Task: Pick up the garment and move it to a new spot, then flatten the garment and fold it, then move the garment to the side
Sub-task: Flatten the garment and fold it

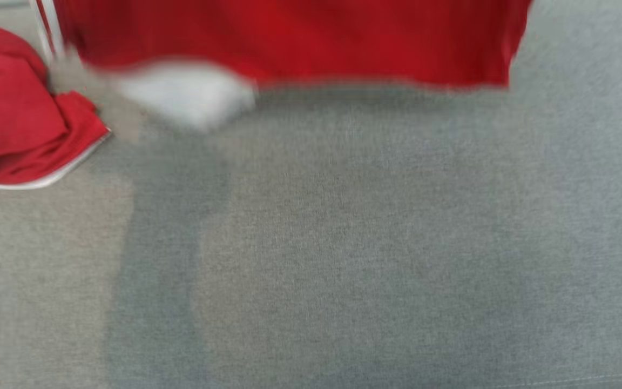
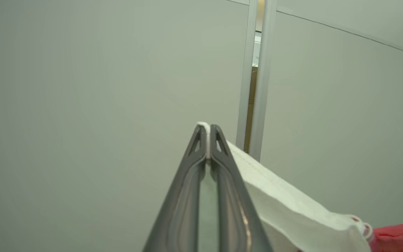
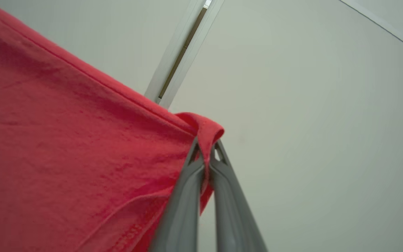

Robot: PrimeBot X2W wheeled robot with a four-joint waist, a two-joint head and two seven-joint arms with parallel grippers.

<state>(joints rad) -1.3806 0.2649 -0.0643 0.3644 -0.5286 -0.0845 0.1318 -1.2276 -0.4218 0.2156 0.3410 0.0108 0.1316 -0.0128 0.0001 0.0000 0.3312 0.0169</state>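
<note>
Above the grey surface [image 1: 343, 243], the garment [image 1: 300, 38] hangs spread between both arms, its long axis running left to right. The left gripper [image 2: 206, 132] pinches its white edge, and the right gripper [image 3: 207, 148] pinches a red corner.

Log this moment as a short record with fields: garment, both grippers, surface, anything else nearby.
garment: red with a white part, held up and spread across the top of the head view, blurred
left gripper: shut on the garment's white edge
right gripper: shut on a red hemmed corner
surface: grey fabric, below the hanging garment
other: crumpled red cloth with white trim, lying at the left of the head view
task stage: garment in the air, not yet flattened or folded
</note>
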